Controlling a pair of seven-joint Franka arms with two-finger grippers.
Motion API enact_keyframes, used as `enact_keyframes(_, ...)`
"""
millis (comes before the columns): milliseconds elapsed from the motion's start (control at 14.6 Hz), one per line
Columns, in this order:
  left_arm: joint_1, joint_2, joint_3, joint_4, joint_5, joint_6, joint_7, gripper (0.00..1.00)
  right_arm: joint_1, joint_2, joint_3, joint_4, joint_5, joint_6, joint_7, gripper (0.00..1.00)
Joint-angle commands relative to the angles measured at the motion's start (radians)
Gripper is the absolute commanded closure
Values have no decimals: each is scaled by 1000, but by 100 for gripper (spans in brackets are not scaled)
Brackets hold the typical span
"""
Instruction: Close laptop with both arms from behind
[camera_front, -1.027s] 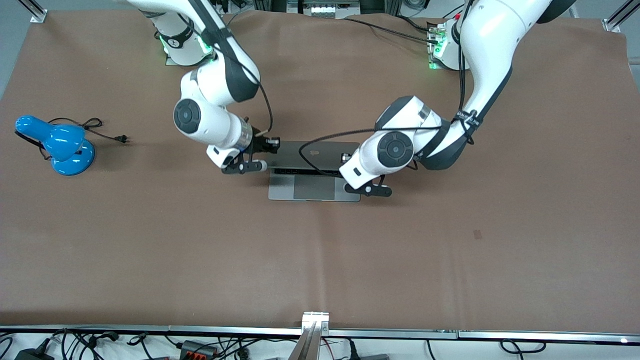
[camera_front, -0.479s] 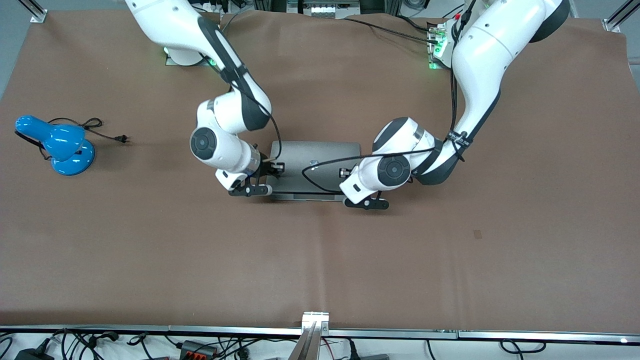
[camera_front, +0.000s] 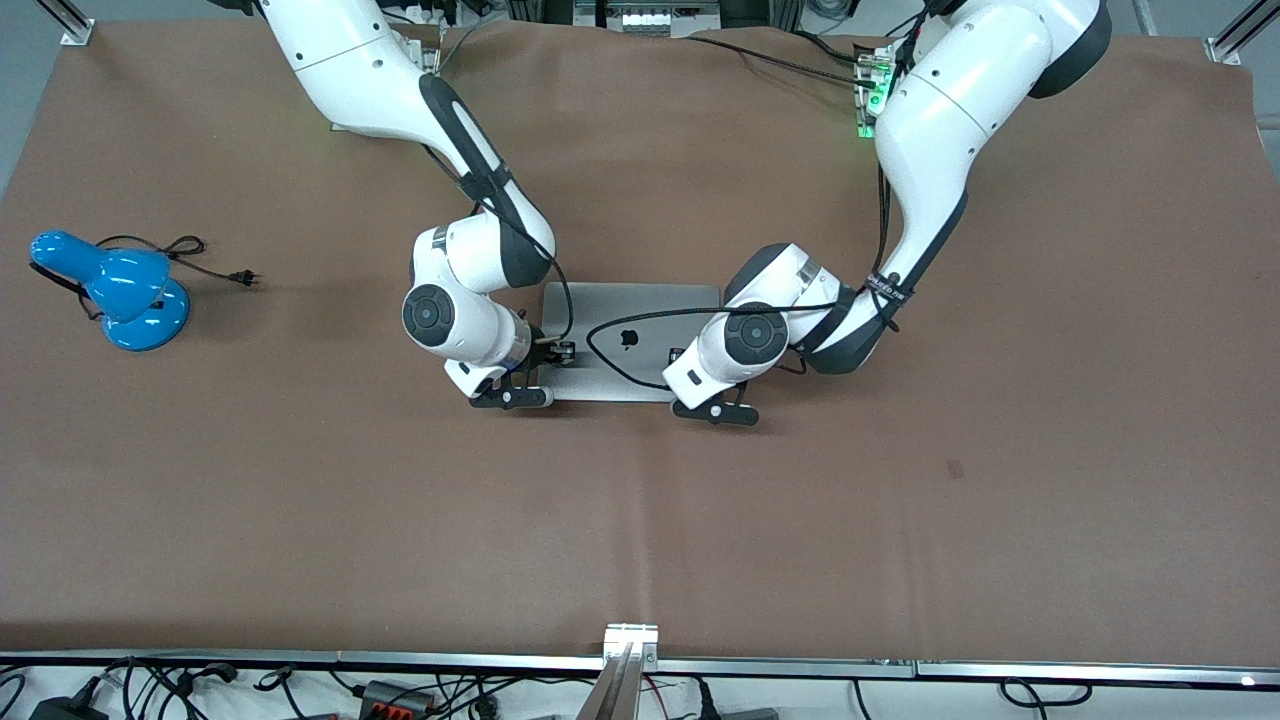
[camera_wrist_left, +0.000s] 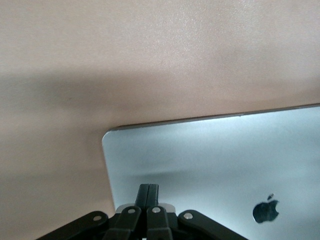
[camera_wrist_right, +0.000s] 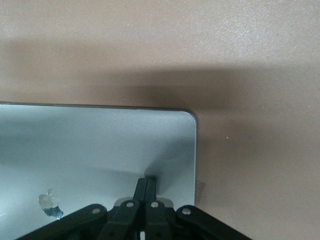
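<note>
The silver-grey laptop (camera_front: 630, 305) lies on the brown mat with its lid down flat and the black apple logo (camera_front: 628, 337) facing up. My left gripper (camera_front: 677, 357) is shut, its fingertips resting on the lid near the corner at the left arm's end; it also shows in the left wrist view (camera_wrist_left: 149, 188) on the lid (camera_wrist_left: 215, 155). My right gripper (camera_front: 556, 352) is shut, fingertips on the lid near the corner at the right arm's end, as the right wrist view (camera_wrist_right: 147, 181) shows on the lid (camera_wrist_right: 100, 145). Keyboard and screen are hidden.
A blue desk lamp (camera_front: 112, 290) with a black cord (camera_front: 205, 262) lies toward the right arm's end of the table. A black cable (camera_front: 600, 340) from the left arm loops over the lid. The brown mat (camera_front: 640, 520) covers the table.
The lid has gone from partly open to flat on the base. Both grippers moved down and toward the front camera with it, staying shut.
</note>
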Motion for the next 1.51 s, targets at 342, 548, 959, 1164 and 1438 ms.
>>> enact_keyframes(342, -8, 5, 8, 41, 70, 0, -5, 99, 10, 13, -31, 44, -18, -19, -7, 100)
enact_keyframes(548, 26, -108, -4, 51, 56, -84, -5, 99, 11, -55, -76, 45, -21, -95, -7, 100)
enact_keyframes(959, 222, -288, -105, 65, 50, -290, 55, 99, -1, -243, -224, 65, -223, -305, -45, 100)
enact_keyframes(1164, 310, -367, -116, 67, 42, -360, 209, 98, -9, -280, -326, 226, -296, -546, -132, 100)
enact_keyframes(1438, 341, -553, 84, 51, -118, -562, 345, 81, -23, -277, -418, 416, -329, -752, -183, 0)
